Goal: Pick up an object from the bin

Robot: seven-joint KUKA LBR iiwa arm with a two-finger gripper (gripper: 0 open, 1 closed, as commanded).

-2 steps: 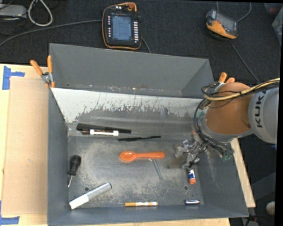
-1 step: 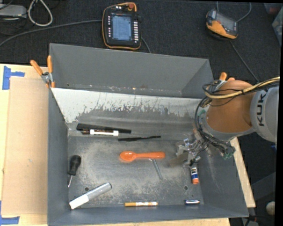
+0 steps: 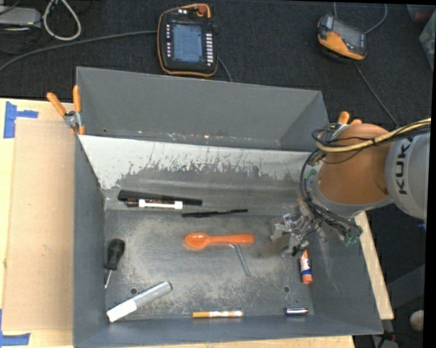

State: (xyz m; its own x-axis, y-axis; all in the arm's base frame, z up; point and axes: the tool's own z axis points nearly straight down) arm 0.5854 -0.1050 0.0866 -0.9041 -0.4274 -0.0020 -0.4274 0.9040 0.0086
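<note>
My gripper (image 3: 293, 232) hangs low over the right part of the bin floor, under the arm's orange cover. Just below it and slightly right lies a small tube (image 3: 305, 267) with an orange cap and a white and blue body. An orange spoon (image 3: 219, 240) lies to its left, handle end pointing toward the gripper. A thin metal rod (image 3: 242, 259) rests just below the spoon's handle. Nothing can be seen held in the gripper.
A black marker (image 3: 159, 202) and a thin black stick (image 3: 215, 212) lie near the back wall. A black-handled screwdriver (image 3: 113, 255) and a grey-white marker (image 3: 139, 301) sit at the front left. An orange-white pen (image 3: 217, 315) and a small dark cell (image 3: 296, 311) lie along the front.
</note>
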